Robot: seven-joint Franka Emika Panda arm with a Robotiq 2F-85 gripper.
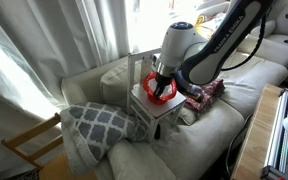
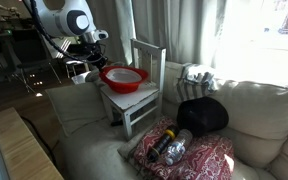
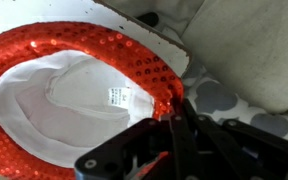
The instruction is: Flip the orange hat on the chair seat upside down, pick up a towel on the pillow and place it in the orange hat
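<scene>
here orange hat (image 3: 59, 110) upside down on chair seat (image 3: 134, 28), hand (image 3: 174, 113) pressed together pinching brim

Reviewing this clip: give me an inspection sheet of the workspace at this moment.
Surface: white seat of a small chair standing on the sofa; the hat covers most of it.
Job's things: hat upside down on the seat, pale inside up; towel on the cream pillow, not yet moved.
Clutter: floral cushion with a dark object on it; black item; lattice pillow.
Gripper: shut on the hat's brim.
Cables: black ones along the robot arm.
Surroundings: curtains; wooden chair.
</scene>
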